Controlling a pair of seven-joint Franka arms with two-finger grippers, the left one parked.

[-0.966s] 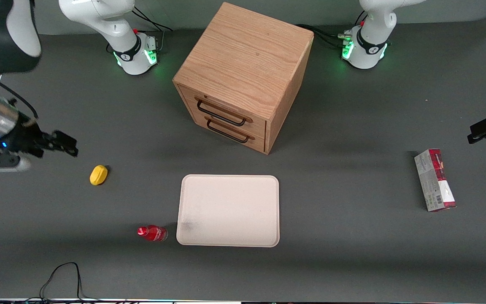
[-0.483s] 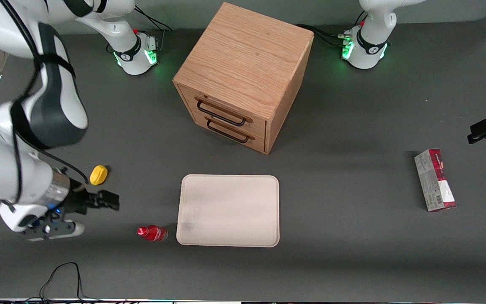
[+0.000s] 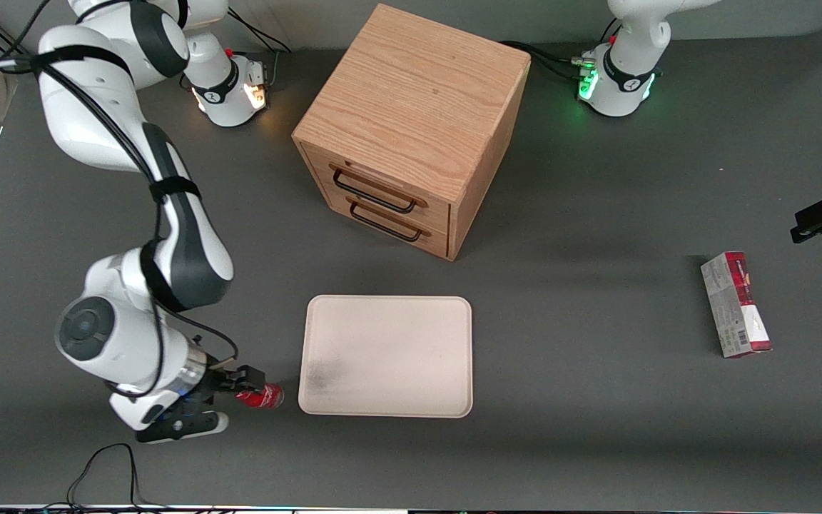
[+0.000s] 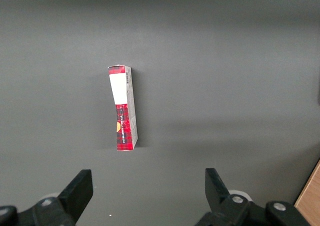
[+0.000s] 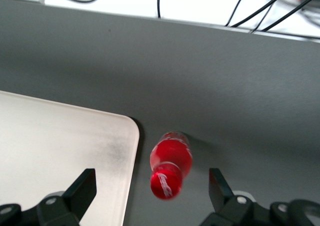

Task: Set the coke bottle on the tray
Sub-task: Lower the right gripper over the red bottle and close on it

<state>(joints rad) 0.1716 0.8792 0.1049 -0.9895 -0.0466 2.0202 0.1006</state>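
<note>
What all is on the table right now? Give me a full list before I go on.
Small red coke bottle: 1, red, standing on the table beside the tray.
Flat cream-beige tray: 1, cream, nearer the front camera than the cabinet.
Wooden drawer cabinet: 1, oak, two closed drawers.
Red-and-grey carton: 1, toward the parked arm's end.
Black cable: 1, at the table's near edge.
Gripper: 1, black, fingers open, above the bottle.

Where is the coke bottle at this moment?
The coke bottle stands on the table beside the tray's corner nearest the front camera, toward the working arm's end, not on it. The open gripper hovers above it.
</note>
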